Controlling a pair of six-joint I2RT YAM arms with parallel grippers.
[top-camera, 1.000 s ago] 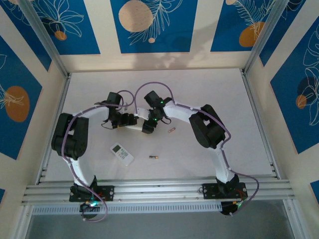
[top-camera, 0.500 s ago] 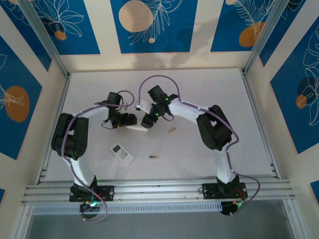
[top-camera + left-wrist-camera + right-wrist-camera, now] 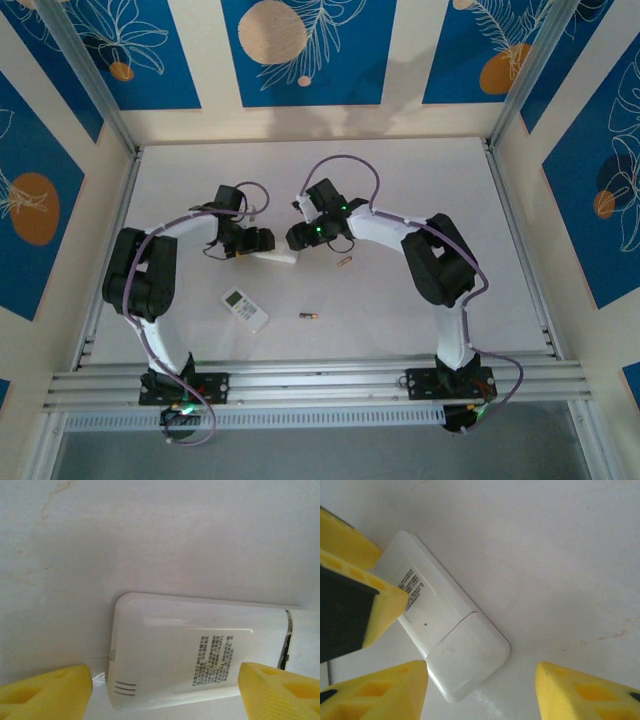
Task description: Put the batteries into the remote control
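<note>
A white remote [image 3: 279,257] lies back-up on the table between my two grippers. Its printed label [image 3: 216,655] faces up, and its battery cover [image 3: 470,652] sits slightly ajar at the end nearest my right gripper. My left gripper [image 3: 165,695] is open over the label end, one yellow finger past the remote's end and the other above its middle. My right gripper [image 3: 482,695] is open around the cover end without touching it. The left gripper's fingers [image 3: 380,602] show in the right wrist view. Two batteries [image 3: 343,262] [image 3: 309,316] lie loose on the table.
A second white remote [image 3: 245,309] lies face-up with its buttons showing, near the left arm. Aluminium rails [image 3: 320,380] run along the table's near edge, and blue-patterned walls [image 3: 300,60] close in the other sides.
My right gripper has turned and risen slightly above the remote's cover end, and its elbow has shifted right. The left arm and the remote have stayed put.
</note>
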